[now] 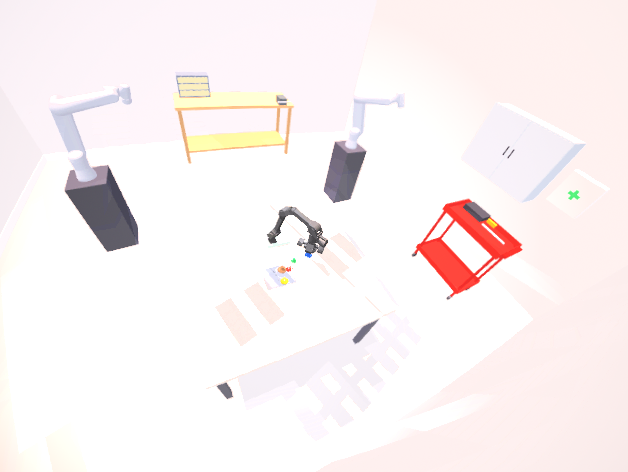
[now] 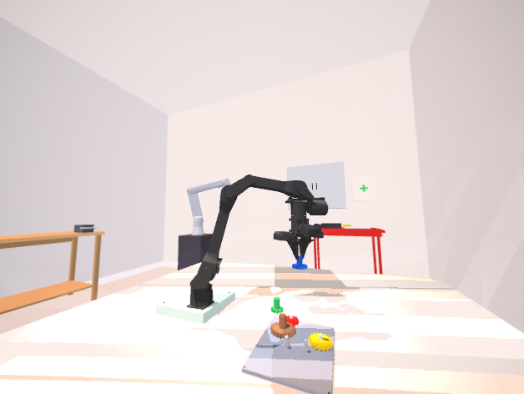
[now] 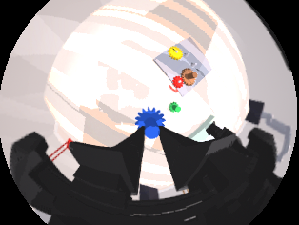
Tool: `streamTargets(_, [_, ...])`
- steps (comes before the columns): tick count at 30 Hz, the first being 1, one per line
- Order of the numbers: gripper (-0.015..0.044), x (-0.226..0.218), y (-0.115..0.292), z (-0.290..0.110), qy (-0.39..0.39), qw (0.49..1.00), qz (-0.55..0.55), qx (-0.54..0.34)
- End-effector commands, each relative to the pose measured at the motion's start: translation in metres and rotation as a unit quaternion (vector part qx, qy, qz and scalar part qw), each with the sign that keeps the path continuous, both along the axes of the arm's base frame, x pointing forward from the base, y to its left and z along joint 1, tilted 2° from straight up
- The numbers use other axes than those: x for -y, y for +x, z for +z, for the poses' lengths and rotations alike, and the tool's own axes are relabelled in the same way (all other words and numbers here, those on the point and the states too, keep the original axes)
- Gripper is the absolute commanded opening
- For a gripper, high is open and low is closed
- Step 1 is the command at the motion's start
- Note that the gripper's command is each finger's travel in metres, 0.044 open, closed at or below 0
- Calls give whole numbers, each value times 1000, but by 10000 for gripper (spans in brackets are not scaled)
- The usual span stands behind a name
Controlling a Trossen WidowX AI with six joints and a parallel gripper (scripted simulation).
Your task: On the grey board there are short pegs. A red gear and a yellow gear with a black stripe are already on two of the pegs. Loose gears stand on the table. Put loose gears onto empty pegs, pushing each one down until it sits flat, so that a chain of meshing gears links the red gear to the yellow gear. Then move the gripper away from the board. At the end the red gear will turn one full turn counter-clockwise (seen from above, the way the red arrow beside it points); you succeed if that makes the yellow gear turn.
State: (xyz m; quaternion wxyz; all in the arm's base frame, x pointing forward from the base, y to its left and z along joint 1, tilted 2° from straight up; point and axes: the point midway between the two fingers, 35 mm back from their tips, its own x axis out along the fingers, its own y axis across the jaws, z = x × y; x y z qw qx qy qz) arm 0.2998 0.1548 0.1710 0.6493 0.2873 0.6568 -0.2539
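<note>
My gripper [image 2: 299, 256] [image 3: 151, 130] is shut on the handle of the blue gear [image 2: 299, 266] [image 3: 149, 117] [image 1: 308, 255] and holds it up in the air, beyond the board as the exterior camera sees it. The grey board [image 2: 292, 367] [image 3: 164, 60] carries the red gear [image 2: 292, 320] [image 3: 177, 82], the yellow gear [image 2: 320, 341] [image 3: 175, 52] [image 1: 284, 280] and a brown gear [image 2: 283, 330] [image 3: 189, 76] beside the red one. Two bare pegs [image 2: 287, 341] [image 2: 306, 346] show near the yellow gear. A green gear [image 2: 276, 305] [image 3: 174, 107] [image 1: 293, 260] stands on the table, off the board near the red gear.
The arm's pale green base plate [image 2: 182, 312] lies left of the board in the exterior view. The brown gear's upright handle [image 2: 282, 320] and the green gear's handle [image 2: 276, 301] stick up. A red cart [image 1: 446, 263] and other furniture stand away from the table.
</note>
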Motion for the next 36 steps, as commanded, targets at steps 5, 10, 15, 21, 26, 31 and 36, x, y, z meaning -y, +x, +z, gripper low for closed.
streamTargets(5, [0,2,-2,18,3,1000,2,5])
streamTargets(10, [0,5,-1,18,2,1000,2,6])
streamTargets(15, [0,17,4,14,2,1000,2,6])
streamTargets(21, [0,30,10,8,1,1000,2,6])
streamTargets(26, [0,42,14,3,0,1000,2,6])
streamTargets(31, [0,54,17,-2,-1,1000,2,7])
streamTargets(36, [0,66,20,-6,-2,1000,2,7])
